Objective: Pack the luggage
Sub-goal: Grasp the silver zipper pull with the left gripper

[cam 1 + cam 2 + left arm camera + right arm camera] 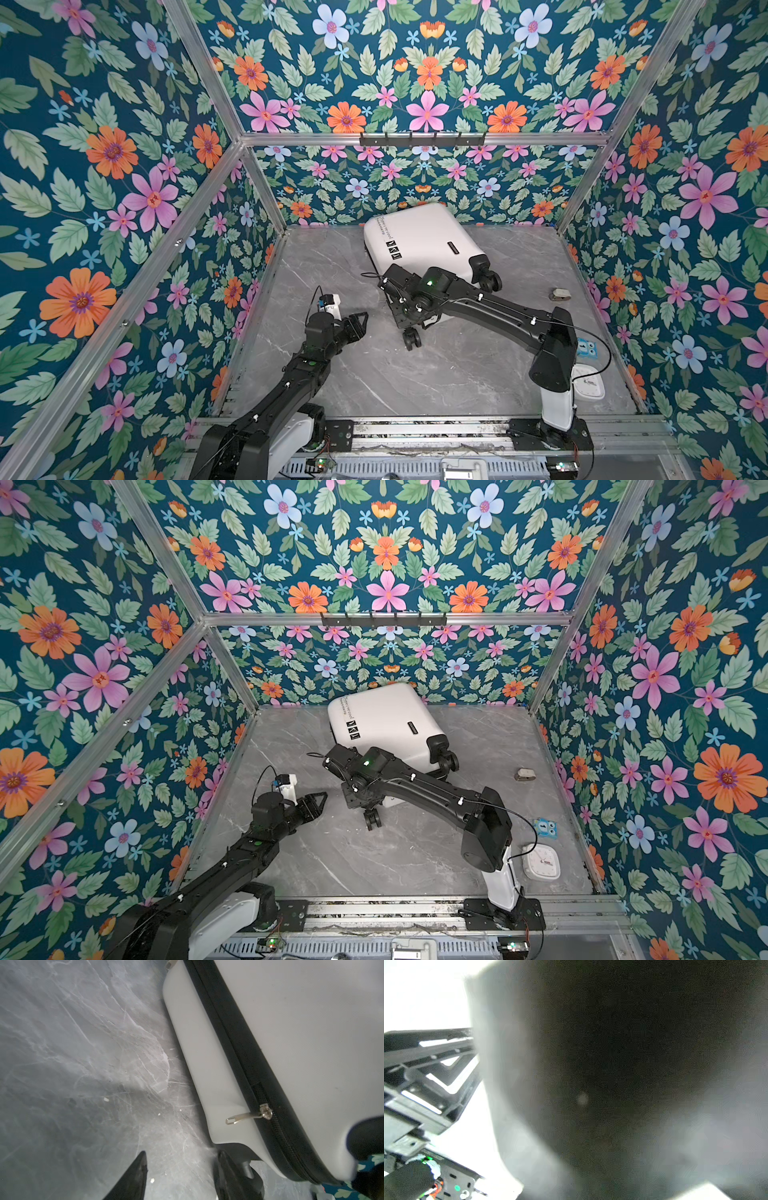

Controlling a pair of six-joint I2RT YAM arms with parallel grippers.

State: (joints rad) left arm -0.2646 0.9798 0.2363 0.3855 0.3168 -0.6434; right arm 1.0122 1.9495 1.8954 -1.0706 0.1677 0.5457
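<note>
**Working the zip side of shut luggage: slip risk**

Luggage point(424, 241) lies flat at back centre of the desk point(436, 374), shell shut, one corner close to the back wall, wheel end toward the right arm.

Left gripper point(360, 324) hovers just left of it, jaws roughly half apart, nothing between them. The left wrist view puts it low over the desk beside a wheel, aimed along the zip seam. Right gripper point(411, 316) is down on the luggage's near edge. Its jaws are hidden in both top views and the right wrist view is mostly a dark blur, so I cannot tell its opening or whether it grips anything.

Risks, my read:
- Zip pull point(245, 1116) is thin metal lying flat on the shell. It's easy to pinch shell instead, or slide off.
- A near wheel point(412, 337) looks free to swivel, and the desk is smooth. Any sideways push could skid the luggage into the wall.
- With the right wrist view blocked, a bad hold there goes unnoticed.
- Clock point(540, 860), blue packet point(545, 827) and a grey lump point(524, 774) sit outside at right. Zipping now would leave them unpacked.

Desk is grey marble-look, scuffed, with white specks. Floral walls point(124, 187) on three sides, aluminium frame, and a black hook rail point(422, 139) on the back bar.
</note>
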